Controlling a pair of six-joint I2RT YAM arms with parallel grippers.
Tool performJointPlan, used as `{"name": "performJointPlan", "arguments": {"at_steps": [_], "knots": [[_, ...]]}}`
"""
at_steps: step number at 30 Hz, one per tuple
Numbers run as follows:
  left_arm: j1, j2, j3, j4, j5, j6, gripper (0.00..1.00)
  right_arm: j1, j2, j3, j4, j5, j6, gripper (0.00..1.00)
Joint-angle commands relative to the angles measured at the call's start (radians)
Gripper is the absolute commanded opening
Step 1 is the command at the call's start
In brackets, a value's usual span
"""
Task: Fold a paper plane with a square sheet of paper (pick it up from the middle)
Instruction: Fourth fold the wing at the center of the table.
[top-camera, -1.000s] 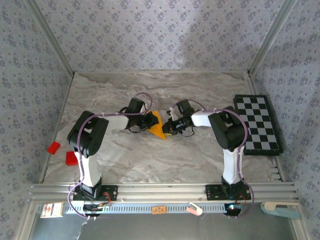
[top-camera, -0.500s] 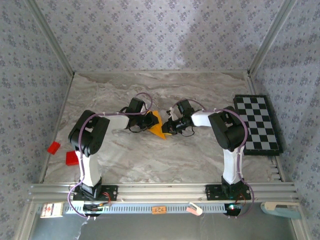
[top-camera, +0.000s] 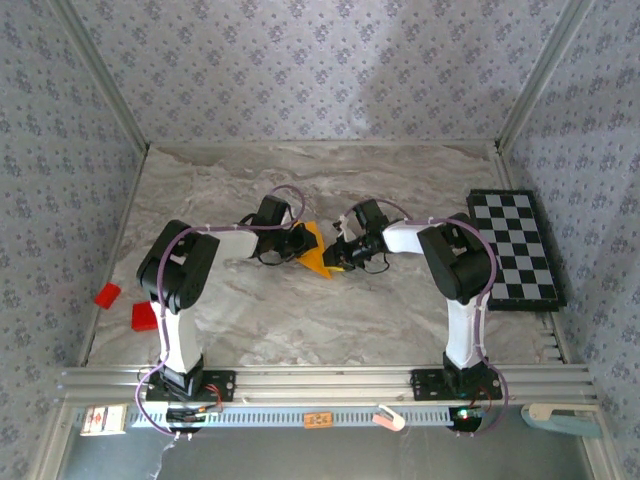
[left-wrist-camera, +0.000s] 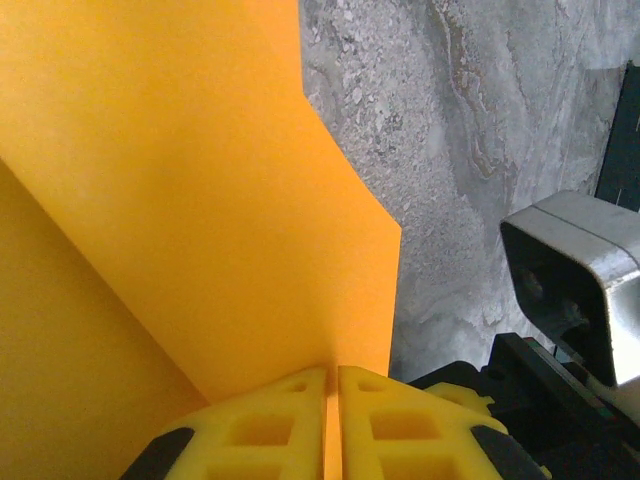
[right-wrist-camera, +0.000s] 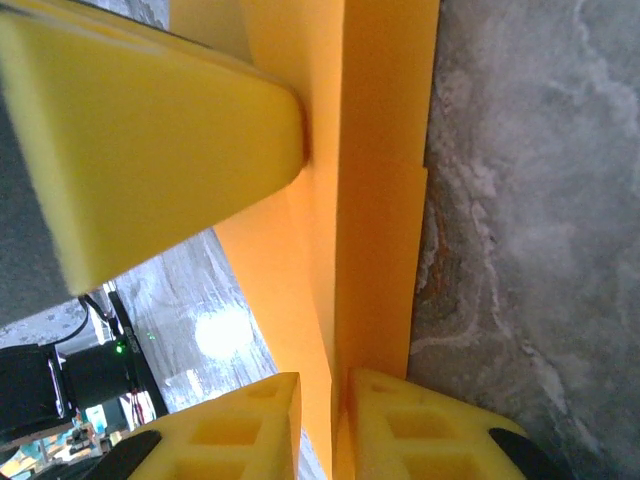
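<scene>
The orange-yellow sheet of paper (top-camera: 316, 256) is folded and stands off the marble table between my two grippers at mid-table. My left gripper (top-camera: 303, 246) is shut on it. In the left wrist view the paper (left-wrist-camera: 200, 200) runs straight into the closed yellow fingertips of the left gripper (left-wrist-camera: 332, 372). My right gripper (top-camera: 335, 257) meets the sheet from the other side. In the right wrist view the folded edge of the paper (right-wrist-camera: 375, 150) passes between the fingertips of the right gripper (right-wrist-camera: 325, 378), which stand slightly apart, one clear of the sheet. A left finger pad (right-wrist-camera: 150, 150) presses the paper further up.
A black-and-white checkerboard (top-camera: 515, 248) lies along the right wall. Two small red blocks (top-camera: 107, 295) (top-camera: 143, 317) sit by the left wall. Patterned walls close in the table on three sides. The right arm's wrist body (left-wrist-camera: 580, 270) hangs close beside the left gripper.
The right gripper's jaws have eased apart a little around the paper. Both arms and the sheet stay in the same place.
</scene>
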Motion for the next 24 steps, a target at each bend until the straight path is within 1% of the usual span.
{"name": "performJointPlan", "arguments": {"at_steps": [1, 10, 16, 24], "knots": [[0.008, 0.007, 0.018, -0.016, 0.006, 0.019, 0.12, 0.005, -0.033, -0.016, -0.074, 0.005, 0.016, 0.21], [0.008, 0.004, 0.013, -0.016, 0.007, 0.017, 0.12, 0.006, -0.051, -0.028, -0.098, 0.009, 0.01, 0.2], [0.007, 0.004, 0.009, -0.014, 0.005, 0.014, 0.12, 0.01, -0.024, -0.03, -0.1, 0.015, 0.005, 0.15], [0.009, 0.004, 0.008, -0.017, 0.001, 0.01, 0.12, 0.016, 0.009, -0.014, -0.152, 0.053, -0.023, 0.14]]}}
